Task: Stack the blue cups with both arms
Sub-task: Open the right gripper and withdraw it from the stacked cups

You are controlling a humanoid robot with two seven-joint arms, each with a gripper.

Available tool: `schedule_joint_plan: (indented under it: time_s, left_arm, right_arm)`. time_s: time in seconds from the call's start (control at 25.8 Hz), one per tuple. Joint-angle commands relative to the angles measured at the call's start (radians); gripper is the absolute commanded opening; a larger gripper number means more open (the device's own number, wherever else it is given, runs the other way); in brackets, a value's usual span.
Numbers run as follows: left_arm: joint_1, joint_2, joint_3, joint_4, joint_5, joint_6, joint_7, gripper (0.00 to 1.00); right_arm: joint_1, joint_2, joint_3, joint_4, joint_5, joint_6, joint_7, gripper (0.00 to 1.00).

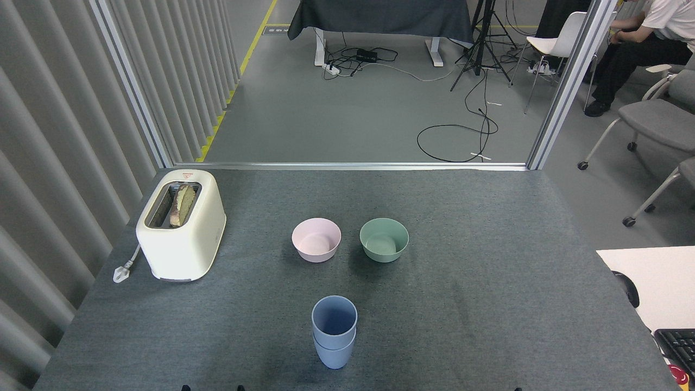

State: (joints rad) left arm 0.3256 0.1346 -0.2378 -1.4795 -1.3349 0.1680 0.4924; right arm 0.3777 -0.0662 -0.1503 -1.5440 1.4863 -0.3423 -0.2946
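**Standing stacked: the blue cups look finished**

Sitting upright near the front edge of the grey table (488,244), the blue cups (334,331) are nesting one inside the other, the upper cup's rim standing clear above the rim of the lower one. The stack is looking straight, not leaning, and nothing is touching it. Judging from this, the stacking itself is appearing done, and little seems left beyond confirming that the pair is settled.

Neither arm is showing in the head view, so whether either pincer is released, clenched or holding anything is not something I can tell; both are simply out of sight.

Farther back, the pink bowl (316,239) and the green bowl (384,239) are sitting side by side, well apart from the stack, and the cream toaster (181,224) is standing off to the left.
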Motion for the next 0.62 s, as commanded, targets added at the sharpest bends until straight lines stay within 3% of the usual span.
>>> schedule_joint_plan:
  time_s: [0.0, 0.58]
  left_arm:
    - [0.001, 0.013, 0.000, -0.001, -0.003, -0.007, 0.028, 1.00]
    - [0.001, 0.014, -0.002, 0.007, -0.006, -0.015, 0.028, 1.00]
  right_arm:
    - [0.030, -0.009, -0.034, 0.002, 0.000, -0.004, -0.001, 1.00]
    - [0.053, -0.014, -0.048, 0.002, 0.000, -0.029, -0.001, 1.00]
